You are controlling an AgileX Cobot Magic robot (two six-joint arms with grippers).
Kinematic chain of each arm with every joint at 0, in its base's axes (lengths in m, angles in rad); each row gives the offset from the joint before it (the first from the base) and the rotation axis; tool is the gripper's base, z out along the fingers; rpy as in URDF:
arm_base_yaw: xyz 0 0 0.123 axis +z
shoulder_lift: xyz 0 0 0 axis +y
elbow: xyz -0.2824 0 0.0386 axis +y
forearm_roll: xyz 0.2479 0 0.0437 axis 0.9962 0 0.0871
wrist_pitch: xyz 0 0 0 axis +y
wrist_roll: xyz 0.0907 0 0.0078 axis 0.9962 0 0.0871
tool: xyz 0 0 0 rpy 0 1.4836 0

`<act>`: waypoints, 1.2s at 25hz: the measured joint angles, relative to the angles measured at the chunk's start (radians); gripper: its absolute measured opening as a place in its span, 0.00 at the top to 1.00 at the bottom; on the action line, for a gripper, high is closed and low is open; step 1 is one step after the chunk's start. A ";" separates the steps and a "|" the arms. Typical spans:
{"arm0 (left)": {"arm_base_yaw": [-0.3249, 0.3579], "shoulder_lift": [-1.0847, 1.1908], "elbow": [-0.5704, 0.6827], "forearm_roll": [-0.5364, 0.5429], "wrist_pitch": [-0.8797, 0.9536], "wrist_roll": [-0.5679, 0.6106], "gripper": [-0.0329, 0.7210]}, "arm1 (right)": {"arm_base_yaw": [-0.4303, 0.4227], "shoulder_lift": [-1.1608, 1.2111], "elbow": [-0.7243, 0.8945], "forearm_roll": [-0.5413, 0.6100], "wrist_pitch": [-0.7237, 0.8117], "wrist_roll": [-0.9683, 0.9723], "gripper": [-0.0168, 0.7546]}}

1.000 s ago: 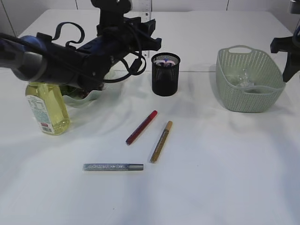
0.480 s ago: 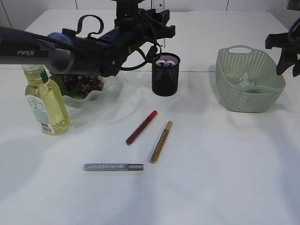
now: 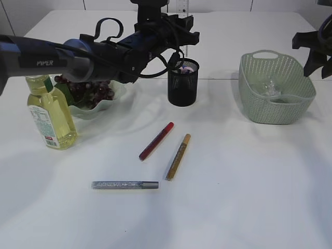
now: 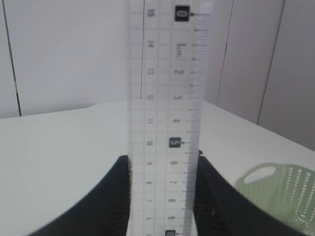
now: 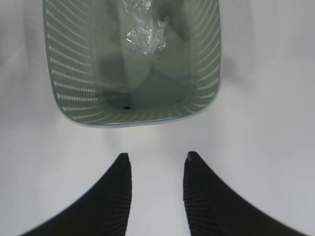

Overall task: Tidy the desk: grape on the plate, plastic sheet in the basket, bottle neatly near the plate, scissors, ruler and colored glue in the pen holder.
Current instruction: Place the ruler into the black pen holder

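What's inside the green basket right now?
The crumpled clear plastic sheet lies inside the basket, toward its far end. The rest of the visible floor looks bare; the exterior view's near wall hides most of it.

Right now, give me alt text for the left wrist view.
A clear ruler stands upright, clamped between the left gripper's two dark fingers, against a white wall. Part of a green basket shows at lower right.

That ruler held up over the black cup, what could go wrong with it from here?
The ruler stands tall in the left end effector above the narrow pen holder, which already holds something. It might catch the rim, jam on what's inside, or tip the holder. The arm also reaches over the grapes and bottle, so it could bump them if it swings low.
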 joint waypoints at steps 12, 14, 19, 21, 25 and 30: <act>0.025 0.006 0.000 0.007 0.088 -0.012 0.60 | 0.000 0.001 0.000 0.000 -0.037 0.002 0.59; 0.032 0.006 0.000 0.022 0.095 -0.018 0.60 | 0.000 0.001 0.000 0.000 -0.042 0.002 0.59; 0.036 0.006 0.000 0.053 0.093 -0.024 0.60 | 0.000 0.001 0.000 0.001 -0.053 0.002 0.59; 0.036 0.006 0.000 0.058 0.086 -0.024 0.60 | 0.000 0.001 0.000 0.001 -0.054 0.002 0.59; 0.040 0.007 0.000 0.060 0.070 -0.026 0.60 | 0.000 0.001 0.000 0.001 -0.059 0.002 0.59; 0.042 0.009 -0.008 0.062 0.061 -0.026 0.60 | 0.000 0.001 0.000 0.001 -0.063 0.002 0.59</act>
